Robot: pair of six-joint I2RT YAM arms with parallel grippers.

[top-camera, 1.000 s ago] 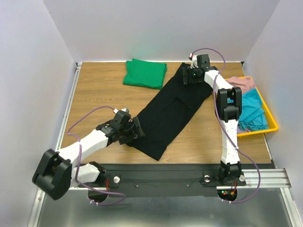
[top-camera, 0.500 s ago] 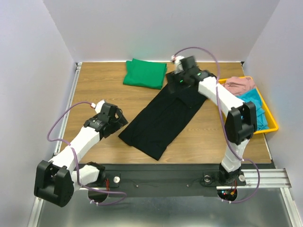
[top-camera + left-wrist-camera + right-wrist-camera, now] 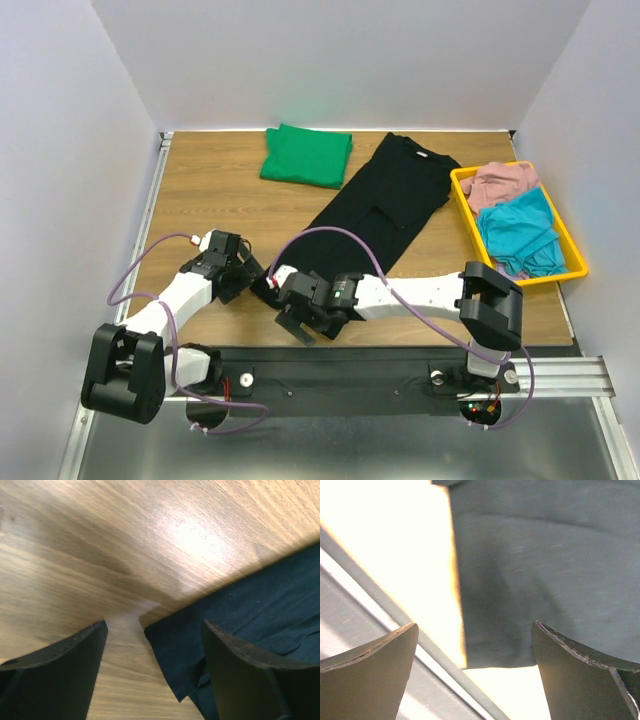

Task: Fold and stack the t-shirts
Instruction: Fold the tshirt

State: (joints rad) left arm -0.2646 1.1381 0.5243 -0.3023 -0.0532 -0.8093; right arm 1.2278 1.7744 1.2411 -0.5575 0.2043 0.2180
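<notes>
my left end effector [image 3: 155, 630] and right end effector [image 3: 475, 632] are spread wide (holding nothing). both hang over the black shirt [image 3: 375, 215] near its edge.

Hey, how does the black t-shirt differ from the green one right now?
The green t-shirt is folded into a compact rectangle; the black t-shirt is a long narrow strip. The green one sits at the far edge of the table; the black one runs diagonally from far right to near left. The left gripper and right gripper are at the black one's near end, neither near the green one. Both shirts lie flat on the table.
</notes>
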